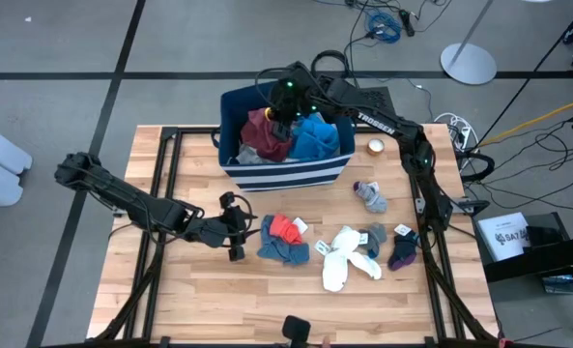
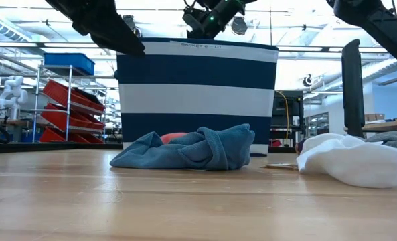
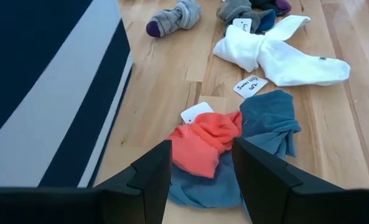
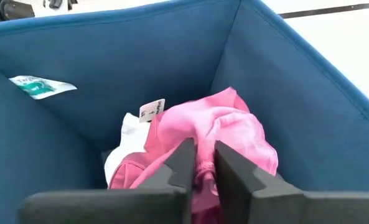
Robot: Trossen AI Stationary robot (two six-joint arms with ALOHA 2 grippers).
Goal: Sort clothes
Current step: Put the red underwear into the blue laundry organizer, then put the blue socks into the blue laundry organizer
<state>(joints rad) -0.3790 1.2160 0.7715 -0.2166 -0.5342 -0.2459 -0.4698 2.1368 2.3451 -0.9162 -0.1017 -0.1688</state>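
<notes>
- High view: the right gripper is down inside the striped bin at the far side of the table, over a maroon garment that lies beside a bright blue garment. The left gripper is well above the table, just beside a red piece lying on a blue-grey piece. More to the right lie white socks, and small grey socks are near the bin.
- Low view: the bin stands behind the blue-grey piece, which is crumpled on the wood. A white garment lies at the right side.
- Left wrist view: the fingers of the left gripper are apart and hold nothing; the red piece shows between them, on top of the blue-grey piece. The white socks lie farther away, and the bin wall is at one side.
- Right wrist view: the right gripper has its fingers almost together, pinching a fold of a pink-looking garment inside the bin. A white cloth with a label lies next to it.
</notes>
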